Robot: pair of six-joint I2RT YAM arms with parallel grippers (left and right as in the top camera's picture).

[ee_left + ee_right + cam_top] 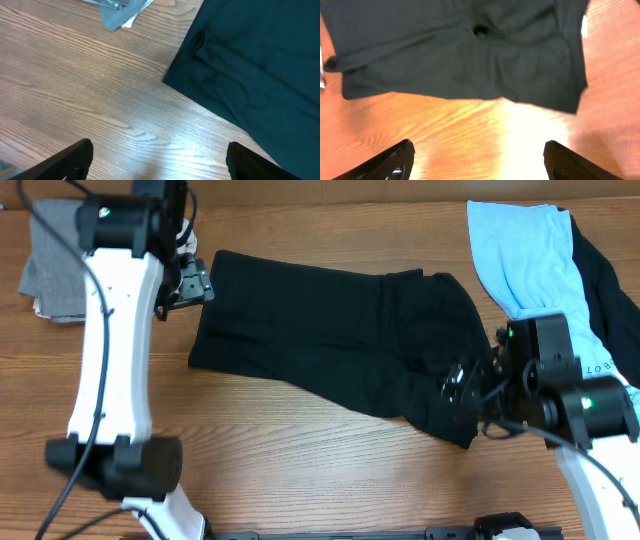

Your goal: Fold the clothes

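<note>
Between left claw (203, 285) and right claw (460, 381), black T-shirt (320, 330)

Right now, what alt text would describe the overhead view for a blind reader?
A black T-shirt lies across a wooden table, the open left gripper at one end, the open right gripper at the other. A grey garment and a light blue garment lie aside.

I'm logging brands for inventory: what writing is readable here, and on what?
Light blue garment: dark letters, too small and tilted to read.
Black T-shirt: small white label at its edge, no print legible.
No other writing visible.
</note>
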